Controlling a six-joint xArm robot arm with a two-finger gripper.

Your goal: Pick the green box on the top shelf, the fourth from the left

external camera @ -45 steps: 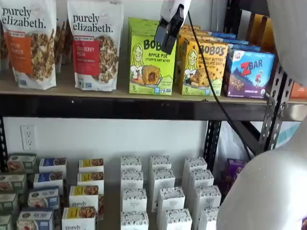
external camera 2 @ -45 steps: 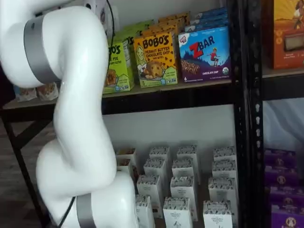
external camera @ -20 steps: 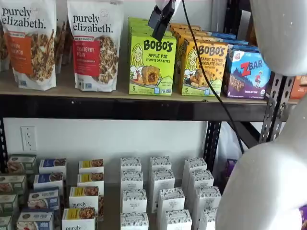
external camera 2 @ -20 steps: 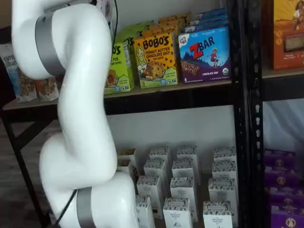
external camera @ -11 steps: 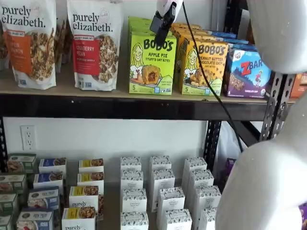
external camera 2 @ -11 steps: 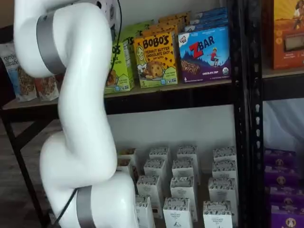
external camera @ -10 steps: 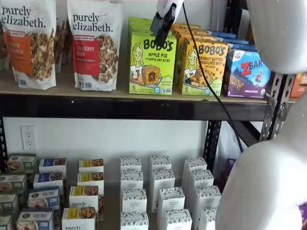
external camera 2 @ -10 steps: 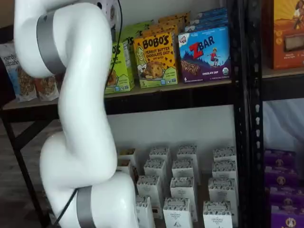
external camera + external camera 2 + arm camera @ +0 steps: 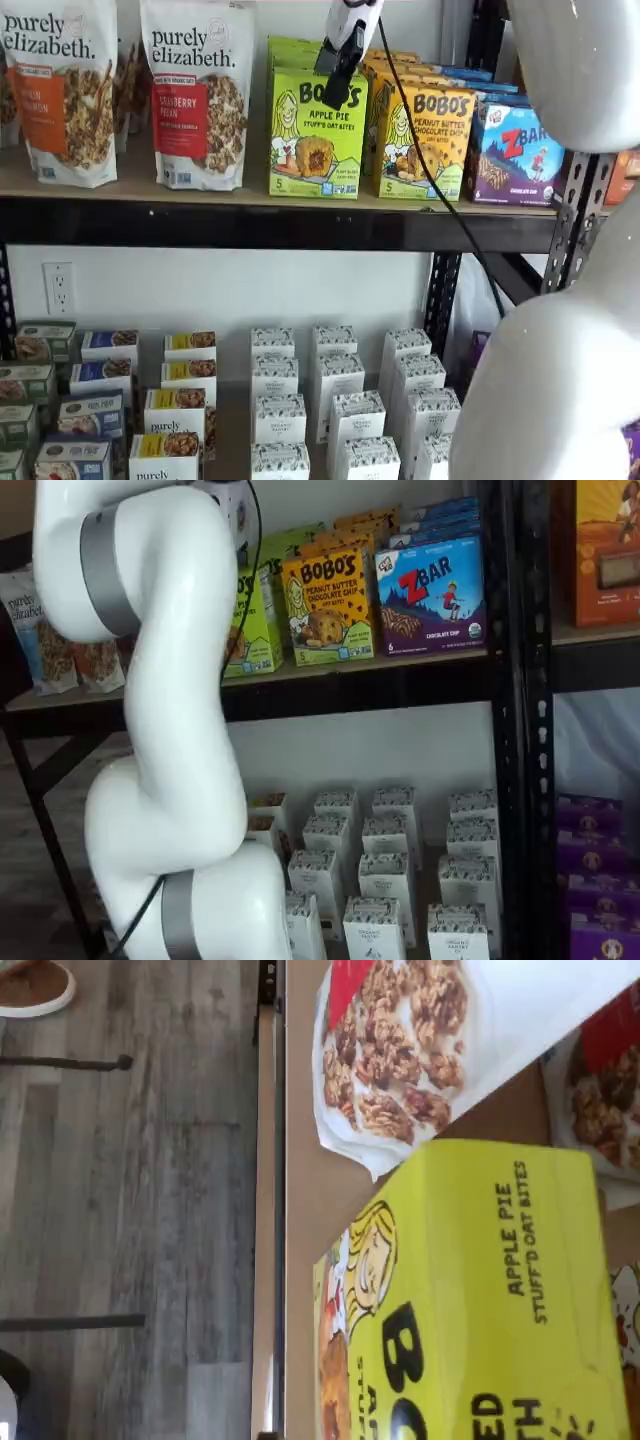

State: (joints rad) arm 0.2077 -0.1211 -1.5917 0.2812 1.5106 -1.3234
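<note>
The green box [image 9: 316,135], a lime-green Bobo's Apple Pie carton, stands upright on the top shelf [image 9: 250,222] between a granola bag and the yellow-orange Bobo's carton. In a shelf view my gripper [image 9: 340,92] hangs from the upper edge in front of the carton's top right corner, its black fingers side-on with no gap showing. The wrist view shows the carton's top and face [image 9: 480,1290] close up on the tan board [image 9: 305,1190]. In a shelf view the white arm hides most of the green box [image 9: 250,620] and the gripper.
Purely Elizabeth granola bags [image 9: 198,90] stand left of the green box; a yellow-orange Bobo's carton [image 9: 425,140] and a blue ZBar box [image 9: 518,150] stand right. Small white boxes [image 9: 335,400] fill the lower level. The arm's white body [image 9: 560,390] fills the right foreground. Black uprights [image 9: 510,720] frame the shelf.
The gripper rose and moved left about a second ago, then came down and slightly right onto the green box's top right corner. The boxes have not moved.
</note>
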